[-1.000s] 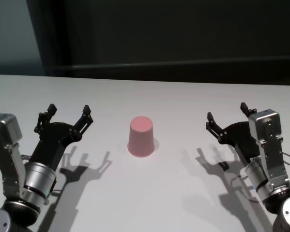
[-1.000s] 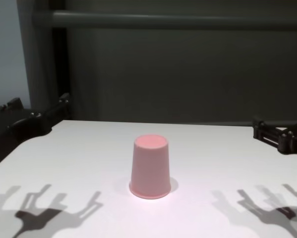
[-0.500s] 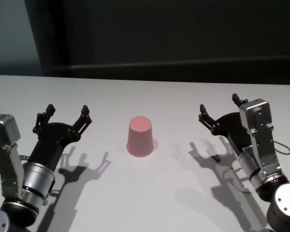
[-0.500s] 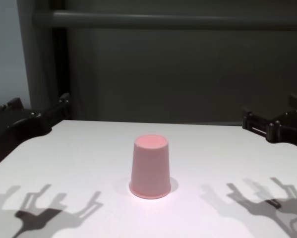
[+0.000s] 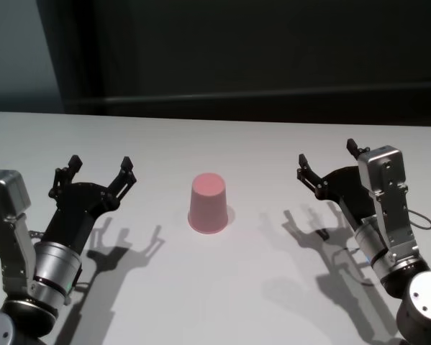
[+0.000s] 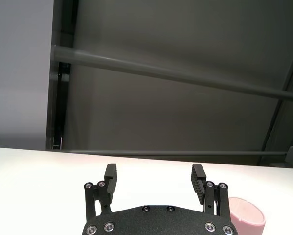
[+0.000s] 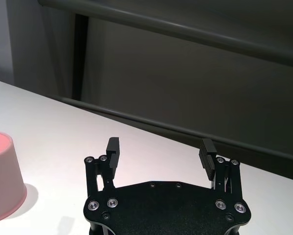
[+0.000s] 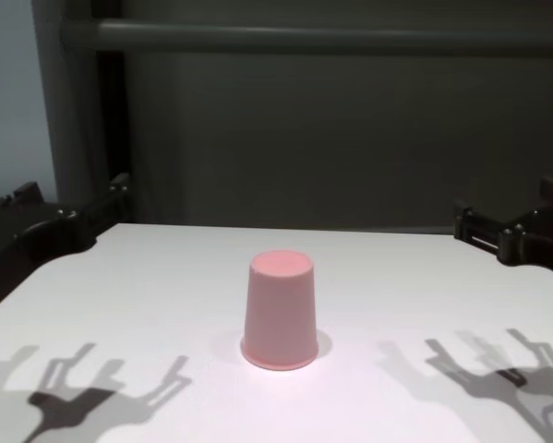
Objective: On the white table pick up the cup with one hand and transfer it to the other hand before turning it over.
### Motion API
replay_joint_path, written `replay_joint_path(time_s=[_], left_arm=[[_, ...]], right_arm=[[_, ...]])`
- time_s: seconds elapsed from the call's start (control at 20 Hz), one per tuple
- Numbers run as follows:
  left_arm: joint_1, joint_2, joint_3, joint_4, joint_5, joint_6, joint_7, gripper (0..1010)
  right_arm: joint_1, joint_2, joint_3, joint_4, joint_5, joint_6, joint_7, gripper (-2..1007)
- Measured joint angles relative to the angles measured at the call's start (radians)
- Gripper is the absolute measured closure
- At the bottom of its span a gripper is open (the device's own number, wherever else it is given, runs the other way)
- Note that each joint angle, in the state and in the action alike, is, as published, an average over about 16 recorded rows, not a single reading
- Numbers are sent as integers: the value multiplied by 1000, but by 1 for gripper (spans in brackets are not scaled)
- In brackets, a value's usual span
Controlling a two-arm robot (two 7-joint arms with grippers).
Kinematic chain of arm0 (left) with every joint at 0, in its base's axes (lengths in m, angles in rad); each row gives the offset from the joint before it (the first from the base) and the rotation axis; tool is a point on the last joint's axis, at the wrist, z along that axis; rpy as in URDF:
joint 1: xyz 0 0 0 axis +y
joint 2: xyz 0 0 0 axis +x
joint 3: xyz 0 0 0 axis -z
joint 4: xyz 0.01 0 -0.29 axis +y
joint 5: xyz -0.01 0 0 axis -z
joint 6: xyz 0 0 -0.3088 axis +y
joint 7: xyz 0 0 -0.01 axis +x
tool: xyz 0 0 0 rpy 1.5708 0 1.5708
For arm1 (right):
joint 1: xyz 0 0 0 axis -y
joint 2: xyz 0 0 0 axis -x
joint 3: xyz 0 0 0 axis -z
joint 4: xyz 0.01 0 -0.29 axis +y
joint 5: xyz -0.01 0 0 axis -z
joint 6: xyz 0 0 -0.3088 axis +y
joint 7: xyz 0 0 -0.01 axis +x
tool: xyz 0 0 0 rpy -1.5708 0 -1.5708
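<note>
The pink cup (image 5: 209, 203) stands upside down, flat base up, near the middle of the white table (image 5: 222, 140). It also shows in the chest view (image 8: 280, 311). My left gripper (image 5: 100, 165) is open and empty, hovering to the cup's left, well apart from it. My right gripper (image 5: 327, 154) is open and empty, hovering to the cup's right, also apart from it. The cup shows at the edge of the left wrist view (image 6: 246, 215) and of the right wrist view (image 7: 2, 176), beside each gripper's open fingers (image 6: 111, 172) (image 7: 113, 145).
A dark wall with a horizontal bar (image 8: 304, 37) rises behind the table's far edge (image 5: 215, 118). Gripper shadows fall on the tabletop beside the cup. Nothing else stands on the table.
My right gripper has moved left toward the cup, then nearly stopped. The left gripper and the cup have not moved.
</note>
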Motion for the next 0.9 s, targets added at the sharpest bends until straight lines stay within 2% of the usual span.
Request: replay_joint_path(time_s=[0.9], left_arm=[[0, 0, 0, 0, 0, 0, 0, 7]], right_arm=[[-3, 4, -3, -4, 1, 0, -3, 3]])
